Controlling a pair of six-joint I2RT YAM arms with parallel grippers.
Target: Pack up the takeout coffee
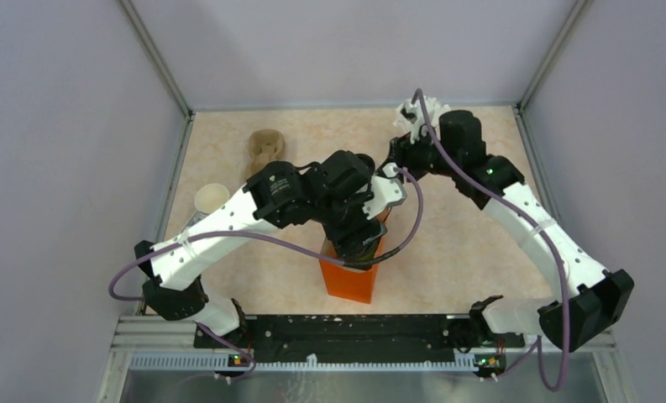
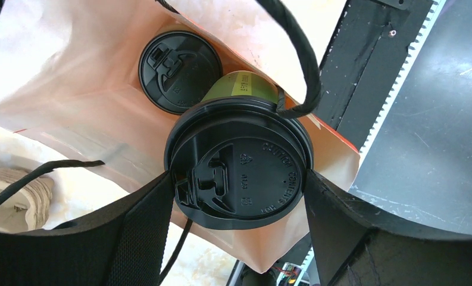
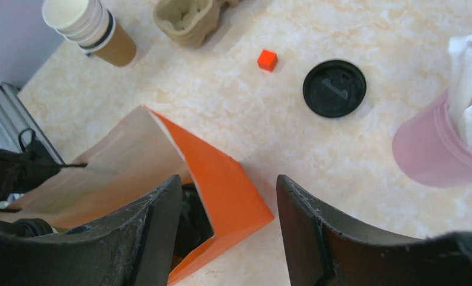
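My left gripper [image 2: 239, 196] is shut on the takeout coffee [image 2: 240, 164], gripping its black lid from both sides; the olive-tan cup wall [image 2: 240, 86] points down into the open orange bag [image 2: 102, 107]. A second lidded cup [image 2: 180, 71] stands deeper inside the bag. In the top view the left gripper [image 1: 361, 239] is at the mouth of the orange bag [image 1: 350, 281]. My right gripper [image 3: 227, 220] is open and empty, its jaws straddling the bag's orange corner [image 3: 221, 185]; in the top view it [image 1: 394, 172] is just behind the bag.
A loose black lid [image 3: 334, 87], a small red cube [image 3: 267, 60], a pink cup of white straws [image 3: 435, 149], a stack of lidless cream cups [image 3: 87, 27] and a brown pulp carrier [image 3: 188, 21] sit on the table behind the bag.
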